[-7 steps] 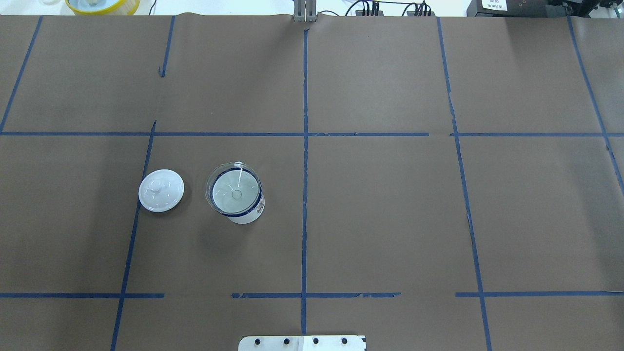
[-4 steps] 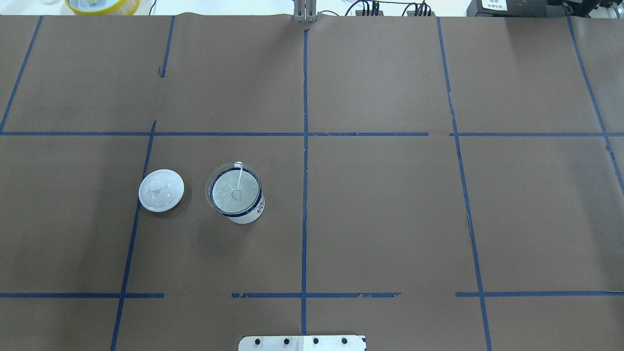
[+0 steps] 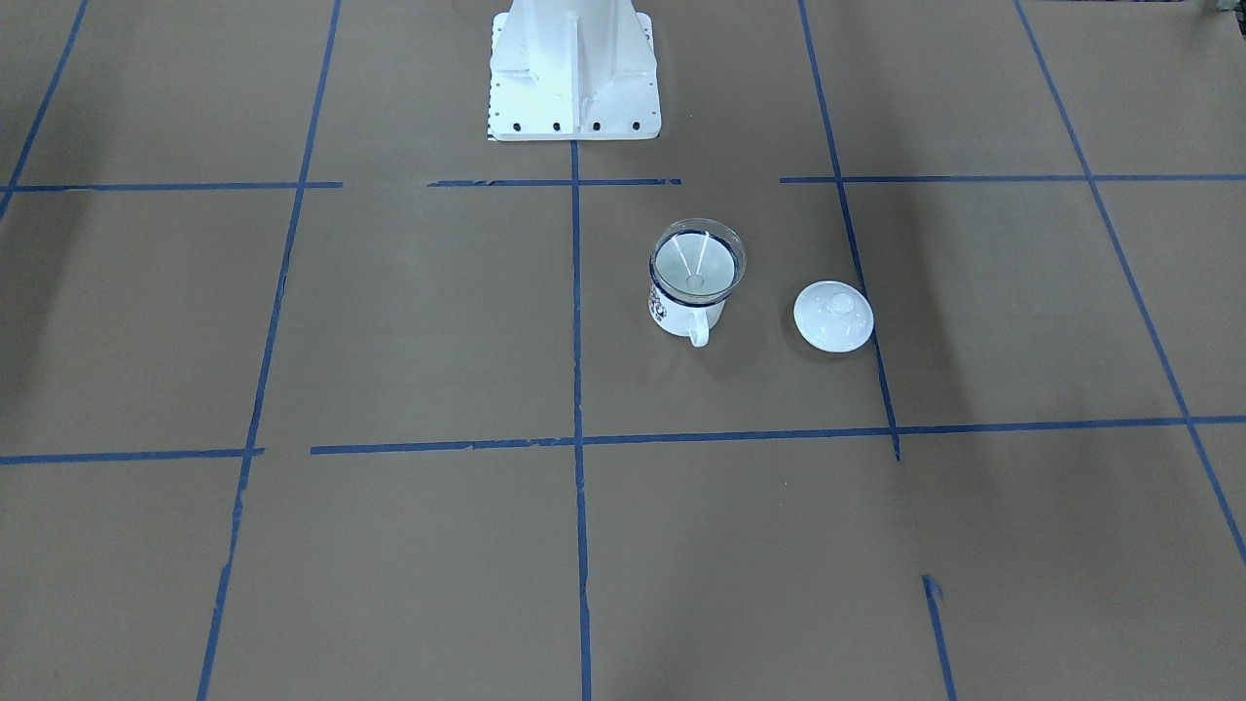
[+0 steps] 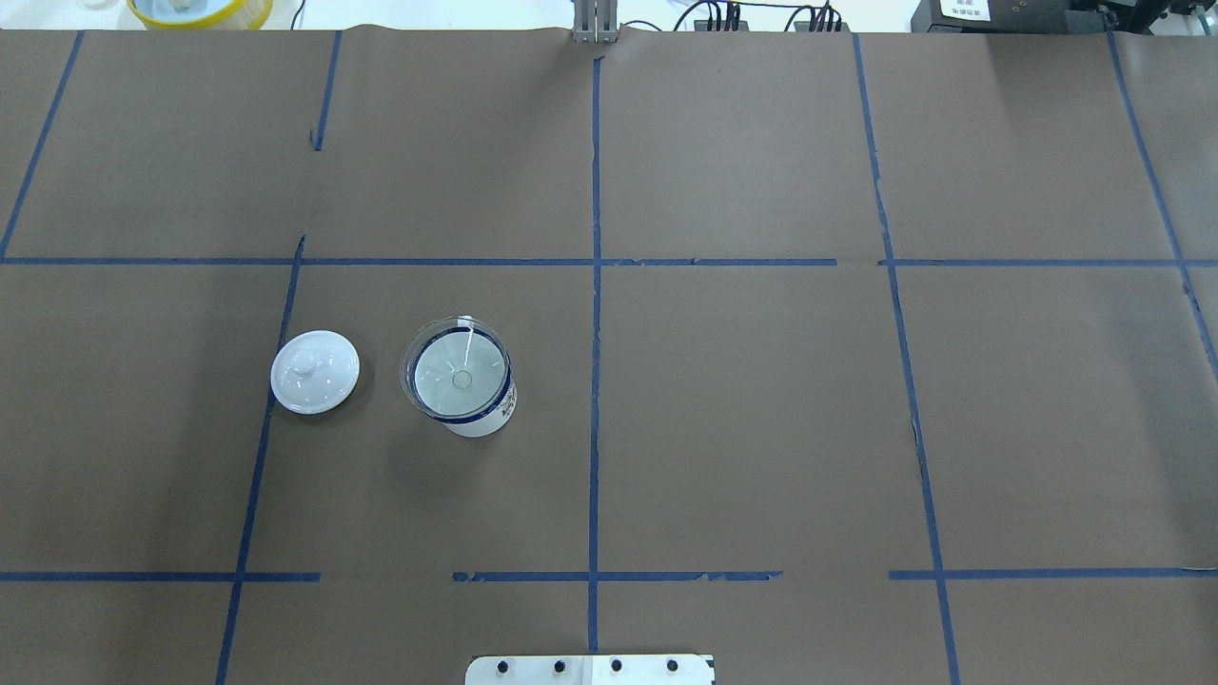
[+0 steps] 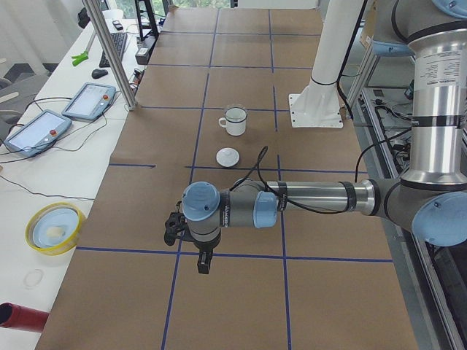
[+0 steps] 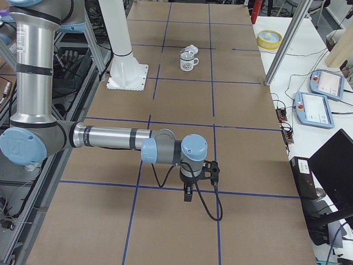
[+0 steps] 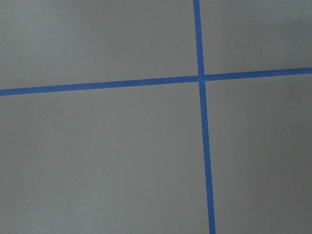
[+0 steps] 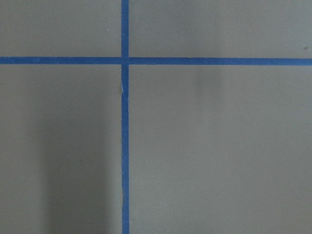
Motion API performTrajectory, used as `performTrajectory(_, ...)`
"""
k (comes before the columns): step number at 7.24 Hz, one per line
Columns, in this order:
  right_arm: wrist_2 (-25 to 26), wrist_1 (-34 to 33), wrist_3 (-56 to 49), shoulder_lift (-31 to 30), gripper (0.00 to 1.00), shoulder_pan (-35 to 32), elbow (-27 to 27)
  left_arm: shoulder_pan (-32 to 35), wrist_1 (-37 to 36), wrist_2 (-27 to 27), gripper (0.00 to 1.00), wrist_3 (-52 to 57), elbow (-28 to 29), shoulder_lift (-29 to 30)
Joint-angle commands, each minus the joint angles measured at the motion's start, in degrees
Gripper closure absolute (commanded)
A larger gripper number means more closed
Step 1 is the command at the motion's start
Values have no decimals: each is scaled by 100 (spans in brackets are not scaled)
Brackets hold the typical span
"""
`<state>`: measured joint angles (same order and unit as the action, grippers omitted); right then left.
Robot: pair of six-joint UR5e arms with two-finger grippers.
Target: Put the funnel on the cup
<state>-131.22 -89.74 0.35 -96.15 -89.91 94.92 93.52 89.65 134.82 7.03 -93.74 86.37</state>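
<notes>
The clear funnel (image 4: 447, 373) sits in the mouth of the white mug with a dark blue rim (image 4: 483, 423), left of the table's middle. In the front-facing view the funnel (image 3: 703, 255) rests on the cup (image 3: 670, 313), whose handle points away from the robot. My left gripper (image 5: 203, 266) shows only in the exterior left view, far from the cup (image 5: 235, 121), and I cannot tell if it is open. My right gripper (image 6: 188, 196) shows only in the exterior right view, far from the cup (image 6: 188, 62), its state likewise unclear.
A round white domed lid with a knob (image 4: 315, 371) lies on the brown paper left of the cup. The robot's white base (image 3: 572, 78) stands at the near edge. A yellow-rimmed bowl (image 5: 52, 227) and control tablets (image 5: 36, 131) lie beyond the far edge.
</notes>
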Motion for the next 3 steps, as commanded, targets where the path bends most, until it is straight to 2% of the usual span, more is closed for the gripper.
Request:
performTrajectory(1, 0, 0, 0, 0, 0, 0, 0, 0, 0, 0, 0, -9, -13, 11)
performTrajectory(3, 0, 0, 0, 0, 0, 0, 0, 0, 0, 0, 0, 0, -56, -6)
